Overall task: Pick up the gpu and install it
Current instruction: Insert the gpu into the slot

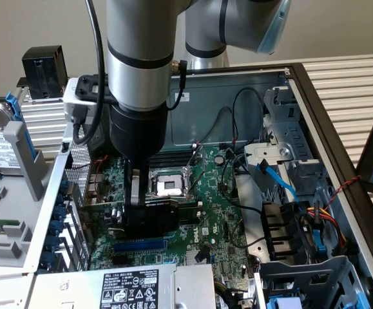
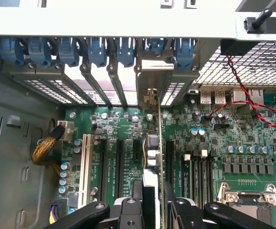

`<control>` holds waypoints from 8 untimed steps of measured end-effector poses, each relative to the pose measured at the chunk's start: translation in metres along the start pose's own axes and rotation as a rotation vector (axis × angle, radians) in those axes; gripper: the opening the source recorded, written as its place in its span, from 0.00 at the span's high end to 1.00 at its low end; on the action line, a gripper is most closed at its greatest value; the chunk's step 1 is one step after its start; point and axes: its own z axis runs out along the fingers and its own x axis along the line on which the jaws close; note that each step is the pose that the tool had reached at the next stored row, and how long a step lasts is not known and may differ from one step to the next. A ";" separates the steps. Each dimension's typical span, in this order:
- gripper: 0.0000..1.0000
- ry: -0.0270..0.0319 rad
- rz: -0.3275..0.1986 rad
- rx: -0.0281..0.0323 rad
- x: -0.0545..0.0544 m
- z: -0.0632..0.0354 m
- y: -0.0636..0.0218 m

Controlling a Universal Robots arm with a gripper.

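metal walls of an open computer case [image 1: 238,103] box me in, dull grey sheet steel with a perforated grille at one end. my claw [image 1: 134,205] is clamped on the gpu [image 1: 155,217], a short card with a matte black rectangular shroud, held on edge low over the motherboard [image 1: 221,212]. that board is glossy green, busy with small silver capacitors and long black slots. the gpu sits between the square, shiny processor socket [image 1: 168,185] and a long blue slot [image 1: 144,244]; whether it is seated i cannot tell. in the wrist view it shows edge-on as a thin line, its bare metal end bracket [image 2: 154,76] up at the row of blue plastic latches [image 2: 95,50]. the case lies on a bench [image 1: 347,84] of pale ribbed slats, with a plain beige wall behind.
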 end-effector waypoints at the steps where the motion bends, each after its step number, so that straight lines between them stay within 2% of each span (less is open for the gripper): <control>1: 0.73 -0.0001 0.000 0.0016 0.000 0.0000 0.0000; 8: 0.73 -0.0016 0.008 0.0109 0.000 0.0006 0.0021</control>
